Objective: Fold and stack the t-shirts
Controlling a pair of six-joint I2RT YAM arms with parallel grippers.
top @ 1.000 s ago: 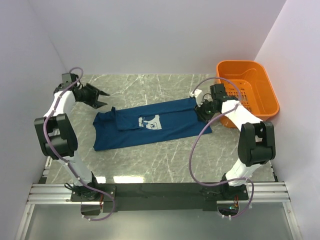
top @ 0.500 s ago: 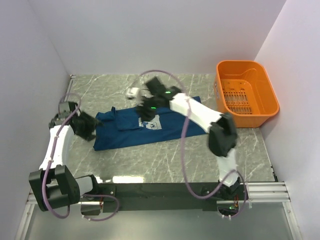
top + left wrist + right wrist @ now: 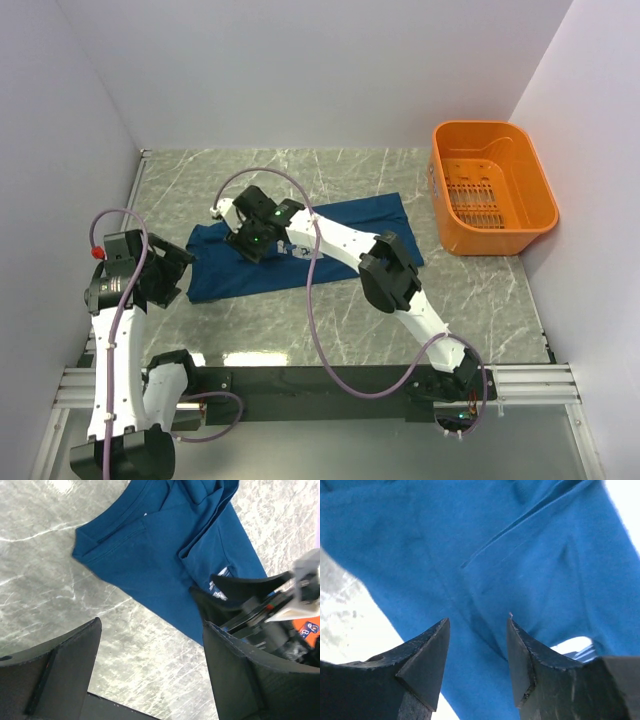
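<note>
In the last second I have swung my right arm off the shirt's (image 3: 375, 225) basket-side end and clear across it. My right tool (image 3: 250, 240) now hangs low over the collar end, where a flap already lies doubled over the chest. In the wrist view the right tool (image 3: 477, 625) is spread, with blue cloth showing between the fingers and nothing pinched. My left arm has drawn back from the far left corner, so my left tool (image 3: 170, 272) sits just off the shirt's near left edge. It has widened and is spread wide (image 3: 150, 630) over bare counter (image 3: 330, 300), holding nothing. The shirt itself has hardly shifted: it lies flat in the middle of the counter, its right end close beside the basket (image 3: 478, 124). I read this as both tools let go and repositioned for the next fold at the collar end. The fold is only partly made, and nothing is stacked yet.
</note>
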